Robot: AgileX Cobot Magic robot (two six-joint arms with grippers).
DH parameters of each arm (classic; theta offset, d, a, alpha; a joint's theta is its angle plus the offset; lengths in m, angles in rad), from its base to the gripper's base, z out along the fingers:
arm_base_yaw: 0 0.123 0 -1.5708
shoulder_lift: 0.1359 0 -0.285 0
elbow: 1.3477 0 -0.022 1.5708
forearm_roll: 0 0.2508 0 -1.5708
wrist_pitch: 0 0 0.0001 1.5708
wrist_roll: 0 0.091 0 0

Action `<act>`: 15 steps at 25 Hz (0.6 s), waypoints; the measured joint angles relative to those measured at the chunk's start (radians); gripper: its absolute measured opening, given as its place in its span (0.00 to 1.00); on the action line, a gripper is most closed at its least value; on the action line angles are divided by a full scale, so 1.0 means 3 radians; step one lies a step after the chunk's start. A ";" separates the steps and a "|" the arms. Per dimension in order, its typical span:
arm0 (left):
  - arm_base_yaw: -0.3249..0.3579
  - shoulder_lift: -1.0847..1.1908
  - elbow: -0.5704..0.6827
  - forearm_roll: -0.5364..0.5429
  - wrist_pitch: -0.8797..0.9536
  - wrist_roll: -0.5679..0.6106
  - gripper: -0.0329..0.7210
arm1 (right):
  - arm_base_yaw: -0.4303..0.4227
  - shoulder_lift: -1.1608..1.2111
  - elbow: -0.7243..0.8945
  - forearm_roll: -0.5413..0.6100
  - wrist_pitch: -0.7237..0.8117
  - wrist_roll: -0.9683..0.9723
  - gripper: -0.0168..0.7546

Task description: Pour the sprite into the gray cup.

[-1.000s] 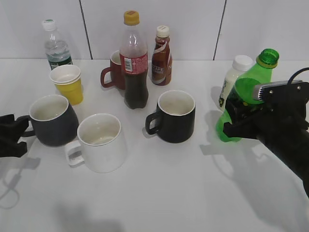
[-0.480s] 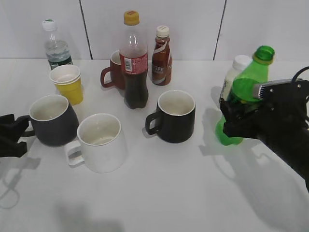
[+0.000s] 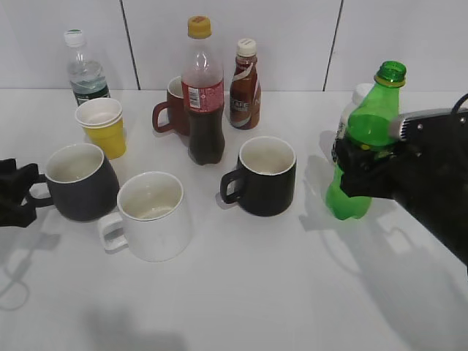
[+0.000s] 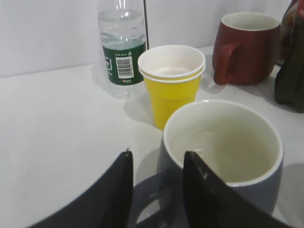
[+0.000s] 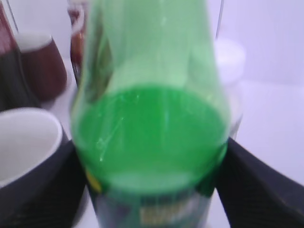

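Over by the right edge of the bench (image 3: 241,292), the right end effector (image 3: 360,175) is clamped on the sprite (image 3: 363,139) around its middle, at the label. The bottle has its cap on and leans slightly, its neck toward the back wall. In the right wrist view the sprite (image 5: 152,118) fills the frame between the 2 black fingers (image 5: 256,180), and green liquid shows inside it. Whether its base touches the bench, I cannot tell. A small white bottle (image 3: 351,110) stands just behind it.

Near the left edge sits the gray cup (image 3: 79,183), upright and empty, its handle pointing to the left end effector (image 3: 22,194). The left wrist view shows the fingers (image 4: 111,194) apart, 1 on each side of the handle of the gray cup (image 4: 223,152), but I cannot tell if they touch it.

A white mug (image 3: 150,216) stands just beside the gray cup, toward the front. A black mug (image 3: 263,175) stands in the middle of the bench, well apart from the sprite. Behind the gray cup are stacked yellow cups (image 3: 102,126) and a water bottle (image 3: 84,69) by the back edge. A cola bottle (image 3: 203,95), a red mug (image 3: 172,108) and a brown bottle (image 3: 245,86) crowd the back middle.
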 joint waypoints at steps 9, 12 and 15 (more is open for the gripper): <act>-0.0006 -0.0649 0.0000 0.0069 0.0329 -0.0126 0.41 | 0.0000 -0.0857 -0.0282 0.0018 0.0643 -0.0320 0.80; -0.0010 -0.1158 0.0003 0.0018 0.0785 -0.0153 0.41 | 0.0000 -0.1333 -0.0541 0.0015 0.1195 -0.0450 0.80; -0.0013 -0.1808 -0.0114 -0.0194 0.1639 -0.0268 0.41 | 0.0000 -0.1831 -0.0884 0.0012 0.2227 -0.0485 0.80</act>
